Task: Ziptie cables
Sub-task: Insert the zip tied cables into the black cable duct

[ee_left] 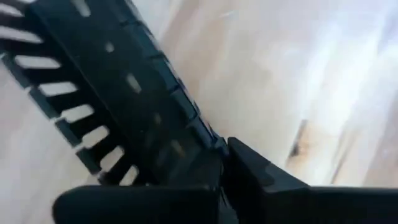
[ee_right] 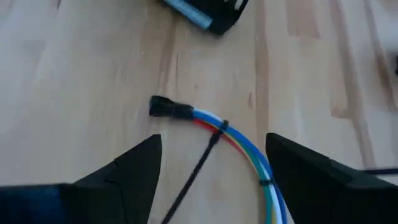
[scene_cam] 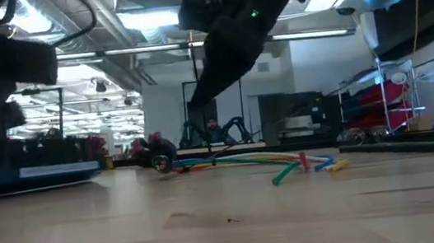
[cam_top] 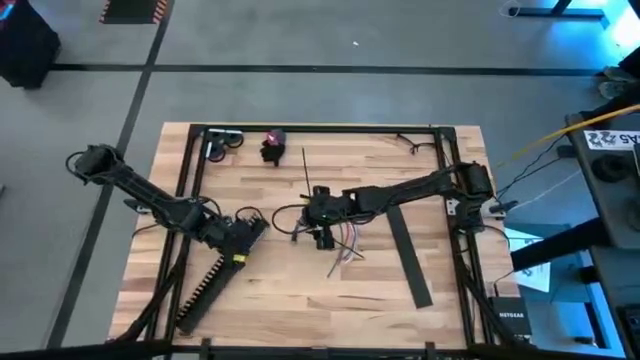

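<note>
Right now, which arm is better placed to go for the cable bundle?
The right arm. Its pincer hangs open directly above the cables, which lie between its fingers in the right wrist view. The left pincer sits off to the side over the black toothed comb strip.

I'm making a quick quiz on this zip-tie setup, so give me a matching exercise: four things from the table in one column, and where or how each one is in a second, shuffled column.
Things:
1. cables
2. right gripper
3. left gripper
4. flat black bar

Places or states:
A. open, over the cables
B. alone on the wood, nearer the right arm's base
C. lying mid-table, dark zip tie across them
D. at the toothed black strip

Pairs: 1-C, 2-A, 3-D, 4-B.
</note>
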